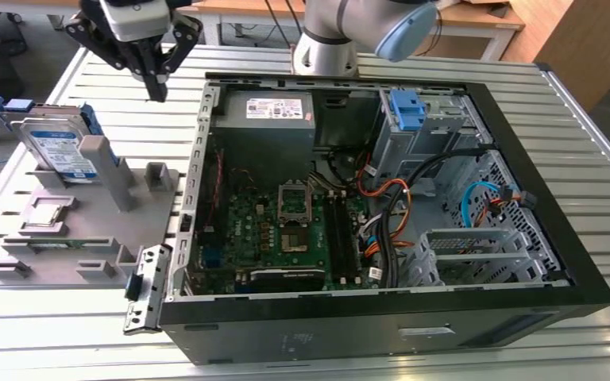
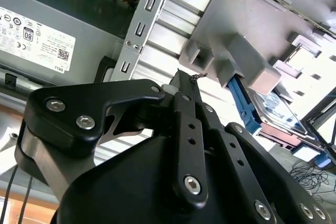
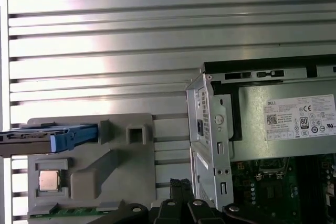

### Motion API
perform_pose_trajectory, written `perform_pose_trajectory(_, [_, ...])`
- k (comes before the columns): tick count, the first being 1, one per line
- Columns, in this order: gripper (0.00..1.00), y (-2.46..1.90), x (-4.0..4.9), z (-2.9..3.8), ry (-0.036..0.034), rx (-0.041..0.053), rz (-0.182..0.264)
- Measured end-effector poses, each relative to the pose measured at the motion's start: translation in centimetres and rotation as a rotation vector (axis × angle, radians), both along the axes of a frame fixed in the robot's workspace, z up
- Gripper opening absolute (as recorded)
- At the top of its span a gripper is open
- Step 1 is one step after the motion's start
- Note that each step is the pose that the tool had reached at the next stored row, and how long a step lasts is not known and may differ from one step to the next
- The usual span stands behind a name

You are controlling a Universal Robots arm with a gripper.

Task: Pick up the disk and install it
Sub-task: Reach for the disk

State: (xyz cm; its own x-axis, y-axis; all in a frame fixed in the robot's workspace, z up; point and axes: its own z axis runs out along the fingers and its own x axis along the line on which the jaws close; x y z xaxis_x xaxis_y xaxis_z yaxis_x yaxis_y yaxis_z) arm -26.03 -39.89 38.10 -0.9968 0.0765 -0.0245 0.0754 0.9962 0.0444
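Disk (image 1: 59, 151) upright in grey holder (image 1: 104, 232); pincer (image 1: 158, 94) pressed together, empty, above.

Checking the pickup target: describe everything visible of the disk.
The disk is a flat silver hard drive with a white-and-blue label and a blue plastic bracket along its edges. It stands on edge in the grey fixture, at the exterior view's left of the open computer case. The tool hangs apart from it, holding nothing.
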Motion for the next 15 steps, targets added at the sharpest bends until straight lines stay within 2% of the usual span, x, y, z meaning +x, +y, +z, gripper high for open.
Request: perform_pose_trajectory(15, [0.11,0.00,-3.03,-0.20,0.0000,0.0000,0.000])
